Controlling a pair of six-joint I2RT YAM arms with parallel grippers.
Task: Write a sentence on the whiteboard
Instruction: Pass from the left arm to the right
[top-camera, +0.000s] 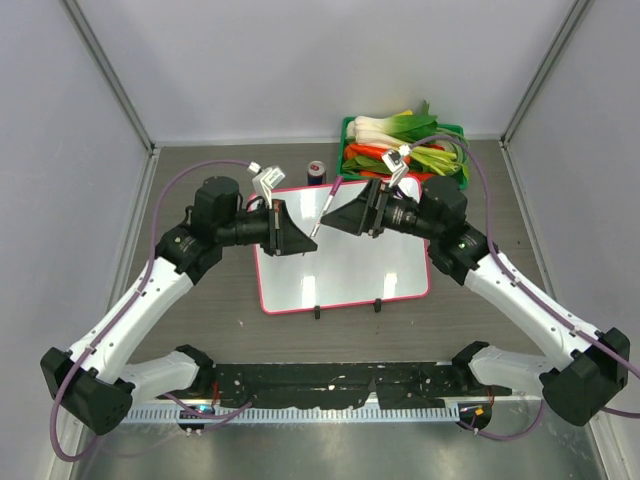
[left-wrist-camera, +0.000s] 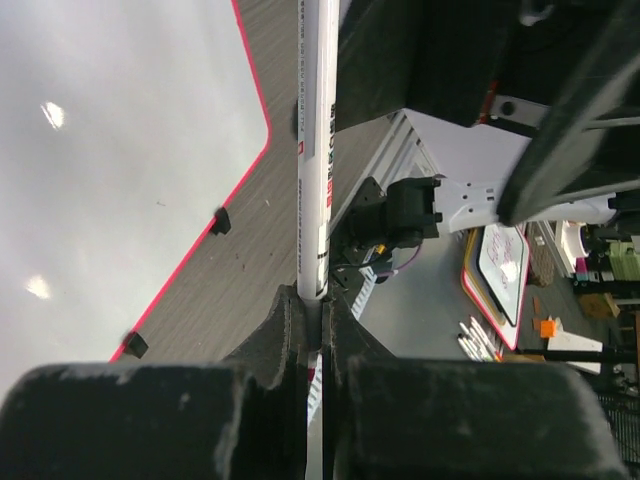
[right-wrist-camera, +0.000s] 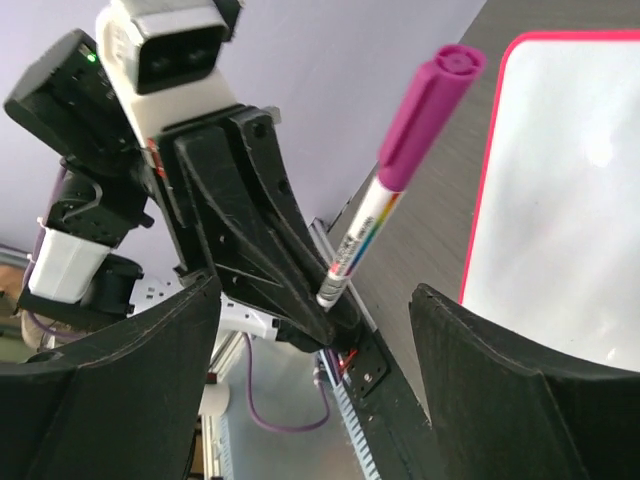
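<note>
Marker (right-wrist-camera: 372, 215) pinched by tail-end in left jaws; right jaws wide, flanking barrel. Whiteboard (top-camera: 350, 272) flat on table (top-camera: 232, 322) below, blank. Risk: left jaws let go before right jaws grip, marker drops.

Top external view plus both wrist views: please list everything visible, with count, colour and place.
whiteboard: one, white with a pink-red frame, flat at the table's centre; no writing visible
feet: two, black, at the board's near edge
marker: one, white barrel with a magenta cap still on, held above the board's far edge
can: one, dark, just beyond the board
crate: one, green, far right of the table
vegetables: several, green, white and red, piled in the crate
table: one, grey-brown wood grain
left gripper: black, shut on the marker's uncapped end
right gripper: black, open, a finger on either side of the marker
</note>
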